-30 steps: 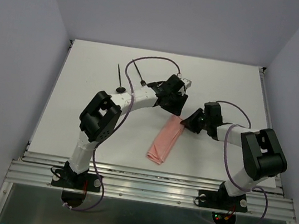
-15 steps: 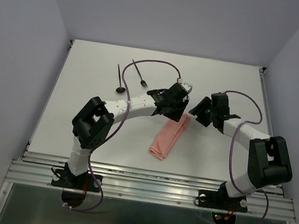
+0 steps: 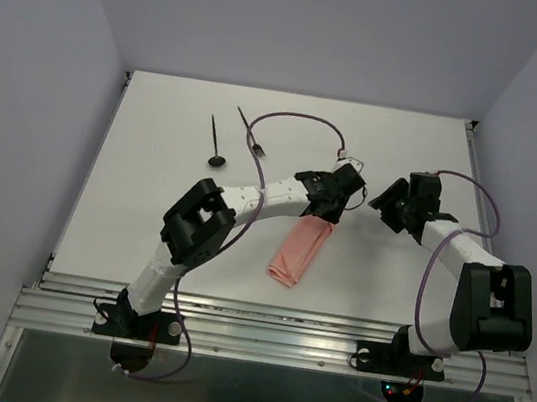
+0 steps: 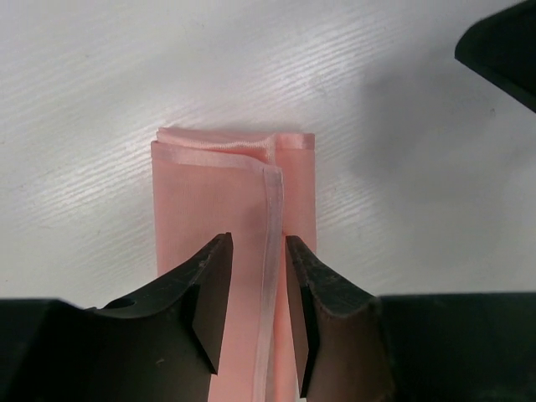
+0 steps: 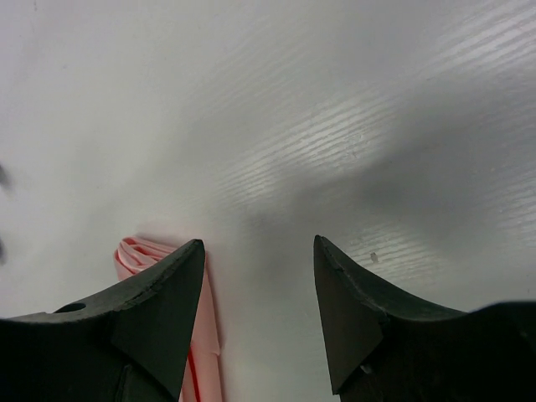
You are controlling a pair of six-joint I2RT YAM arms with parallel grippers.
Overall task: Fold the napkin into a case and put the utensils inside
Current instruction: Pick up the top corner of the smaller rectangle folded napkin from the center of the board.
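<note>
Napkin (image 3: 299, 251) first: it lies as a narrow folded strip on the table (image 3: 144, 223), about mid-table and a touch nearer the near edge, its long axis angled toward the far right corner. It has barely shifted over the last second. The arms around it have done the moving.

The right gripper (image 3: 388, 199) has let go of the strip's far end and swung out toward the right edge. It is now well apart from the cloth, jaws spread wide over bare tabletop, with only a pink corner at the edge of its wrist view. The left gripper (image 3: 334, 204) has slid across toward the right and onto that same far end. Up close, its fingers (image 4: 213, 285) sit a narrow gap apart, straddling the hemmed inner edge of the top flap. Whether they press on the cloth I cannot tell.

That reads as folding about finished and the left gripper taking over, perhaps to lift the flap or pin the case.

Nothing shows in the case so far: only stacked layers at its far end. The spoon (image 3: 215, 143) and fork (image 3: 252, 131) lie side by side toward the far edge, left of centre. Both are well apart from the napkin and untouched.
</note>
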